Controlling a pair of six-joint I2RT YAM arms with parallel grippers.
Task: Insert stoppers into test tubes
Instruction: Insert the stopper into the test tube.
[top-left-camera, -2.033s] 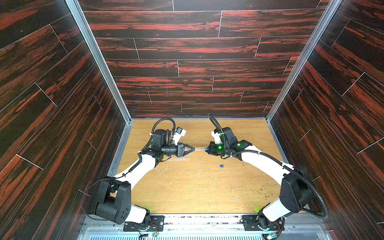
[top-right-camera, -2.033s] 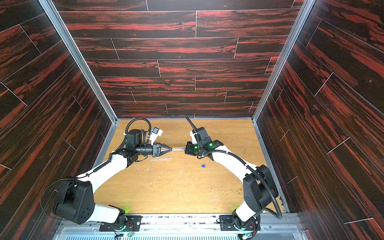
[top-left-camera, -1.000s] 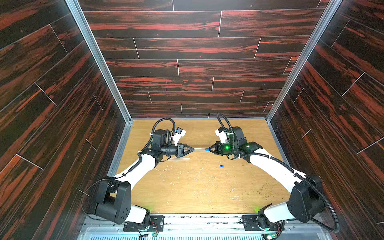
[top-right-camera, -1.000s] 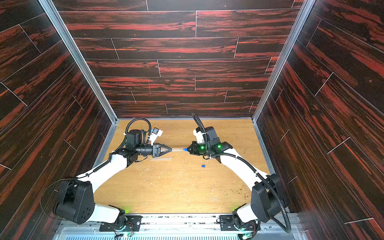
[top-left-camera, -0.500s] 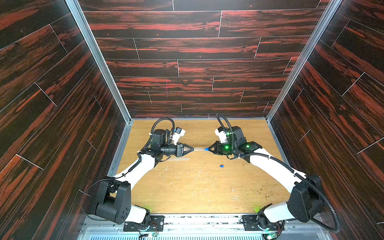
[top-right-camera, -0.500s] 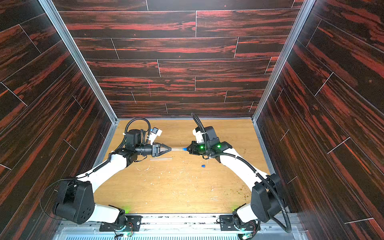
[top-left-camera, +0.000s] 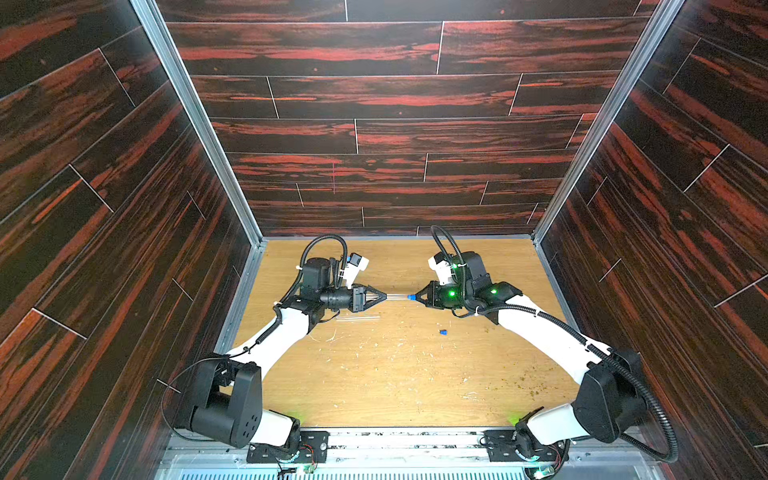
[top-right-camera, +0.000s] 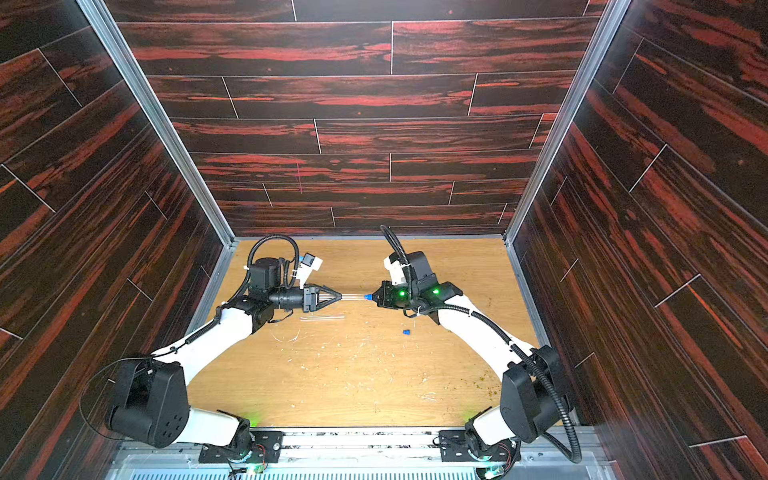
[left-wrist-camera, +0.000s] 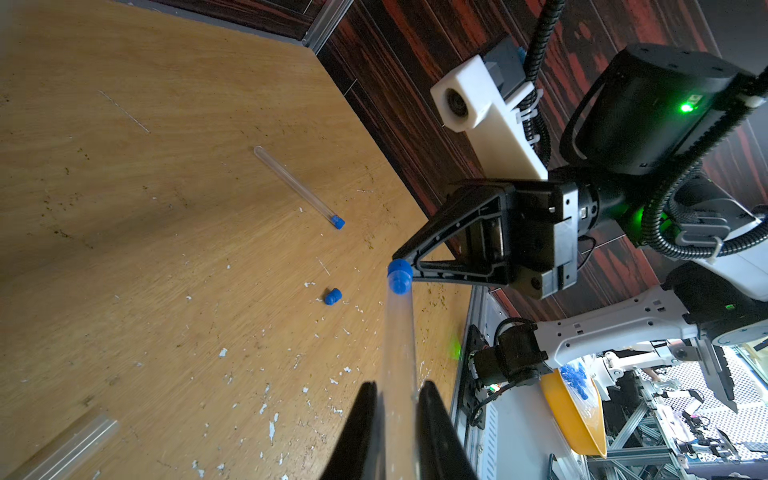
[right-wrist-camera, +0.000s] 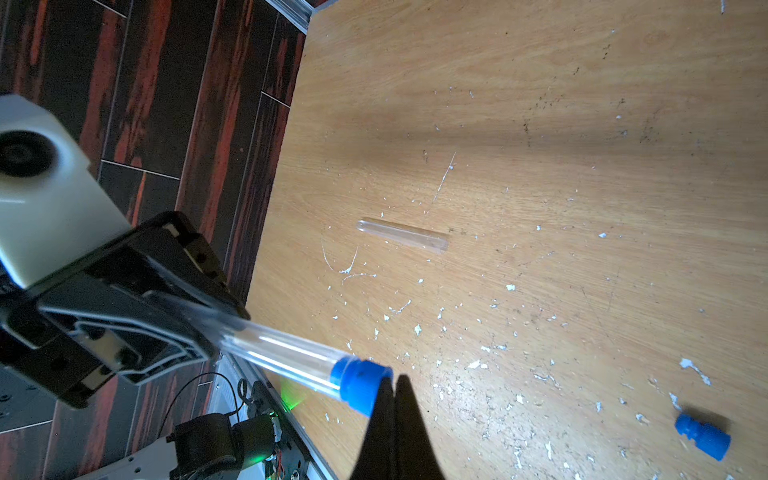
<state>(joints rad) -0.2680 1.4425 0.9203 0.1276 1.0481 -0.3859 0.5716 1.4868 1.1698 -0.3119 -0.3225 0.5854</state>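
Pale wood-grain table (top-left-camera: 374, 386), scuffed and littered with white flecks; dark red-streaked plank walls (top-left-camera: 374, 95) on three sides. Mid-table, left jaws clamped on a thin clear test tube (top-left-camera: 397, 296), held off the surface (between the two arms). Small blue stopper (top-left-camera: 410, 297) sits in its mouth; right jaws fully closed, tips against its end. Loose blue stopper (top-left-camera: 443, 331) and empty clear tube (top-left-camera: 357, 318) lie on the table nearby

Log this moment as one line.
left gripper: shut on held tube | right gripper: shut, tip against stopper in tube mouth | table: loose stopper, open tube, capped tube
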